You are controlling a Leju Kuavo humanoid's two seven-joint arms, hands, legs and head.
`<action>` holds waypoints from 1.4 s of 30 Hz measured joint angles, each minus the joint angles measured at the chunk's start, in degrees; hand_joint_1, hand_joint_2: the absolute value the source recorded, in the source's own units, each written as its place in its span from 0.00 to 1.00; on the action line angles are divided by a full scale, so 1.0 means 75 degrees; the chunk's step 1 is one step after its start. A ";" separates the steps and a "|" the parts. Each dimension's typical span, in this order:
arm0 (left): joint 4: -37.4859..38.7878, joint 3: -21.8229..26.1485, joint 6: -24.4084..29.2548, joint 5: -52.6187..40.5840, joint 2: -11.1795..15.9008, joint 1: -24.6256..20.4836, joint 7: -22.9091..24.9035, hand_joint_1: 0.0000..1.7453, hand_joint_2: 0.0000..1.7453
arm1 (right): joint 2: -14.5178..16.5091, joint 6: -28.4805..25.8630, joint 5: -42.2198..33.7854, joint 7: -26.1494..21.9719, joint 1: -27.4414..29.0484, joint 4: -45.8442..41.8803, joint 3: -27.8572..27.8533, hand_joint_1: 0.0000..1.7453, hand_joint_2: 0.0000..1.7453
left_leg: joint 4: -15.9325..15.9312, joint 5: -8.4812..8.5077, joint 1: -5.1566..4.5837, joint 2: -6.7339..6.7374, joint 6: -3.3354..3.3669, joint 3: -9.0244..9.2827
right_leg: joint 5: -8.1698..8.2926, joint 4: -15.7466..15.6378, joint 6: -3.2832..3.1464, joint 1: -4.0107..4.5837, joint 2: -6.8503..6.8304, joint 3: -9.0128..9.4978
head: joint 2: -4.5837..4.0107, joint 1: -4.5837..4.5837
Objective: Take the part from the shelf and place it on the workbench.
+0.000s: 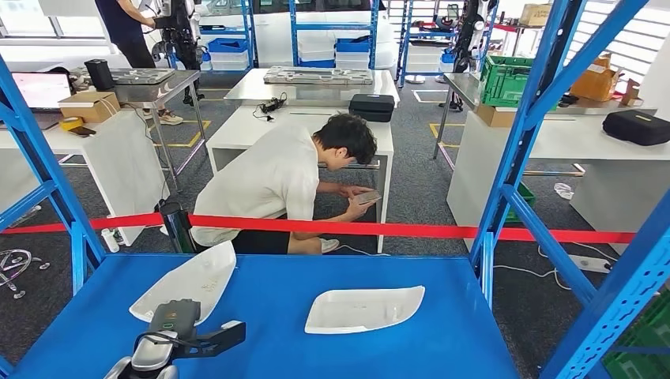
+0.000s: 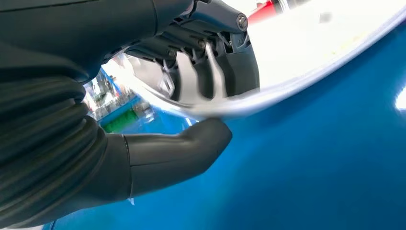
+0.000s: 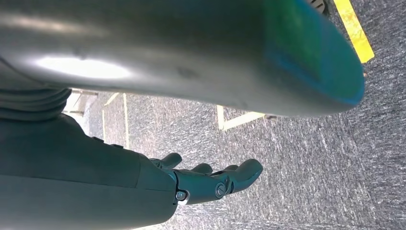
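Observation:
Two white moulded parts lie on the blue shelf board (image 1: 332, 351). The left part (image 1: 187, 283) has its near edge under my left hand (image 1: 167, 330). In the left wrist view the dark fingers (image 2: 237, 64) sit over the part's white rim (image 2: 306, 52) and the thick thumb (image 2: 191, 143) presses from beneath, so the hand grips it. The second part (image 1: 365, 308) rests flat in the middle of the board, untouched. My right hand (image 3: 210, 179) hangs over the grey carpet, fingers loosely apart, holding nothing.
Blue shelf posts (image 1: 517, 150) frame the board on both sides. A red barrier tape (image 1: 395, 230) runs across just beyond it. A person in a white shirt (image 1: 276, 185) crouches behind the tape by a white table (image 1: 237, 126). More tables and racks stand further back.

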 joint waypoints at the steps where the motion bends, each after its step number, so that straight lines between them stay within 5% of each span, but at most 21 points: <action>1: -0.0001 -0.0004 0.0004 -0.0007 0.0009 -0.0002 0.0003 1.00 1.00 | 0.0000 0.0003 0.0012 0.0000 0.0000 0.0000 0.0000 0.00 0.00 | 0.0000 0.0000 0.0000 -0.0001 0.0000 0.0003 | -0.0001 0.0000 0.0001 0.0000 -0.0001 0.0003 | 0.0000 0.0000; 23: -0.0035 -0.0048 0.0220 -0.0103 0.0026 0.0001 -0.0154 1.00 1.00 | 0.0000 -0.0044 0.0031 0.0000 -0.0001 0.0000 -0.0054 0.00 0.00 | -0.0002 -0.0001 0.0000 0.0006 -0.0002 0.0032 | -0.0003 0.0001 0.0001 0.0000 0.0002 0.0026 | 0.0000 0.0000; 35: -0.0120 -0.0048 0.1339 -0.0125 0.0013 0.0122 -0.0608 1.00 1.00 | 0.0000 -0.0044 0.0020 0.0000 -0.0002 0.0000 -0.0160 0.00 0.00 | -0.0002 -0.0001 -0.0001 0.0004 -0.0002 0.0032 | -0.0003 0.0000 0.0001 -0.0002 0.0002 0.0025 | 0.0000 0.0000; 42: -0.0382 0.0510 0.1902 0.1756 -0.0213 0.0319 -0.1611 1.00 1.00 | 0.0000 -0.0076 0.0031 0.0000 -0.0001 0.0000 -0.0206 0.00 0.00 | -0.0002 -0.0002 -0.0002 0.0005 -0.0002 0.0032 | -0.0003 0.0000 0.0002 -0.0003 0.0002 0.0024 | 0.0000 0.0000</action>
